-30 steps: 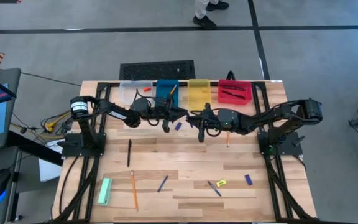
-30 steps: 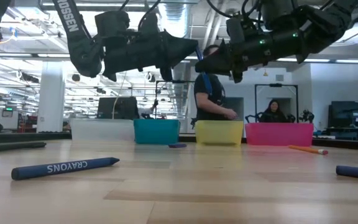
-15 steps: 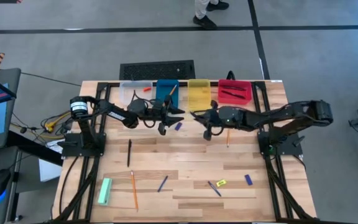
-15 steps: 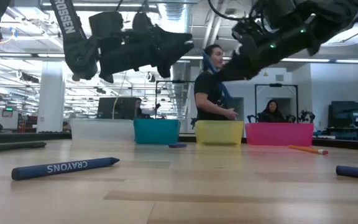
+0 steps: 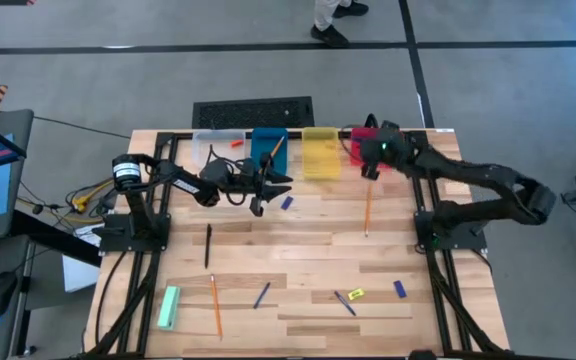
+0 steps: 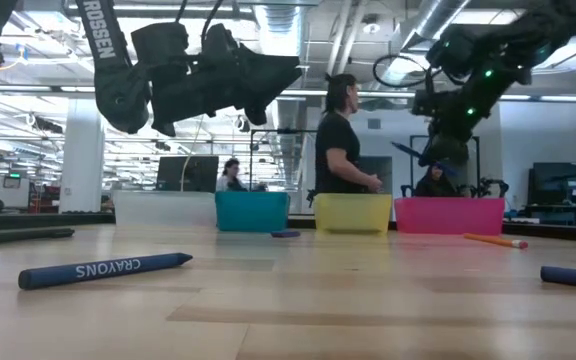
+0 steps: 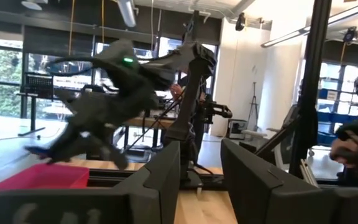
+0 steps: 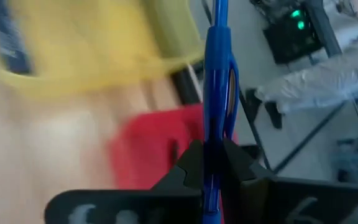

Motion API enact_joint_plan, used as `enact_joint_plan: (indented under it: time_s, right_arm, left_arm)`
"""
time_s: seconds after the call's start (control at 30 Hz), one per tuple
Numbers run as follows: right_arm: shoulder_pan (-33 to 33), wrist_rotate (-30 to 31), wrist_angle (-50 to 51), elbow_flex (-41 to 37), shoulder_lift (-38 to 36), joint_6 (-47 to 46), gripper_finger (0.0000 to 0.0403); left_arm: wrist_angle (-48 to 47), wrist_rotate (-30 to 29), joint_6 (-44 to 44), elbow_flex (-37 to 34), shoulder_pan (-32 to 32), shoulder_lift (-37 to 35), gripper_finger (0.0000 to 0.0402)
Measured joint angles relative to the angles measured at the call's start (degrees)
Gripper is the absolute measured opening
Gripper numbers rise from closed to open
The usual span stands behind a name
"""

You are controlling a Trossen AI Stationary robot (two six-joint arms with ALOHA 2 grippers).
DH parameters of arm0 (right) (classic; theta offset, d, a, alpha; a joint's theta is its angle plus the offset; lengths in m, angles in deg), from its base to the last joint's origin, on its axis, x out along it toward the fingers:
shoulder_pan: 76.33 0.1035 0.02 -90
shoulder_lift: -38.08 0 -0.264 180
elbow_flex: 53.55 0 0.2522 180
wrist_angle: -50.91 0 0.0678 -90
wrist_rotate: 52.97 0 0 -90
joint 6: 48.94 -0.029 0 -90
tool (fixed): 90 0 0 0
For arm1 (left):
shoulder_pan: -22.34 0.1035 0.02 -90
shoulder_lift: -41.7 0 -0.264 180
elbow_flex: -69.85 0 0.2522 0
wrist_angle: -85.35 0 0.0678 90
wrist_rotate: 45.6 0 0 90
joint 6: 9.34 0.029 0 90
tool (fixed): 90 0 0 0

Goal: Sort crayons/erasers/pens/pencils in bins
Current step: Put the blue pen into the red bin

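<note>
Gripping a blue pen (image 8: 217, 81), the right gripper (image 5: 372, 160) should centre over the far-right red bin (image 5: 393, 135) before releasing.

Four bins (image 5: 319, 150) (clear, blue, yellow, red), two arms (image 5: 183, 180)

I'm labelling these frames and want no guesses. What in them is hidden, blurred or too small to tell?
- Red plastic bin, high view: contents partly hidden by the right tool.
- Yellow plastic bin, right wrist view: motion-blurred; contents unreadable.
- Blue pen, right wrist view: lower end hidden between the fingers.
- Clear plastic bin, low view: wall hides its contents.
</note>
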Motion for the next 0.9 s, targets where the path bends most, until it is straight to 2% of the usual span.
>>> enact_joint_plan:
  time_s: [0.13, 0.33, 0.57, 0.73, 0.9]
  right_arm:
    - [-6.2, -2.0, 1.4, 2.7, 5.2, 3.7, 0.0021]
    - [-10.6, -2.0, 8.1, 7.2, 13.1, 5.6, 0.0022]
    - [-14.0, -2.3, 11.6, 11.8, 20.2, 8.5, 0.0019]
    - [-15.4, -6.5, 15.9, 15.5, 24.0, 8.7, 0.0019]
    - [-16.0, -7.9, 20.4, 18.8, 27.4, 7.8, 0.002]
  left_arm:
    - [0.0, 0.0, 0.1, 0.0, 0.0, 0.0, 0.0105]
    - [-0.3, 0.8, 0.2, 0.0, 0.0, 0.0, 0.0105]
    - [-1.0, 0.8, 0.2, 0.0, 0.0, 0.0, 0.0105]
    - [-1.4, 0.8, 0.2, 0.0, 0.0, 0.0, 0.0105]
    - [-1.4, 0.8, 0.3, 0.0, 0.0, 0.0, 0.0105]
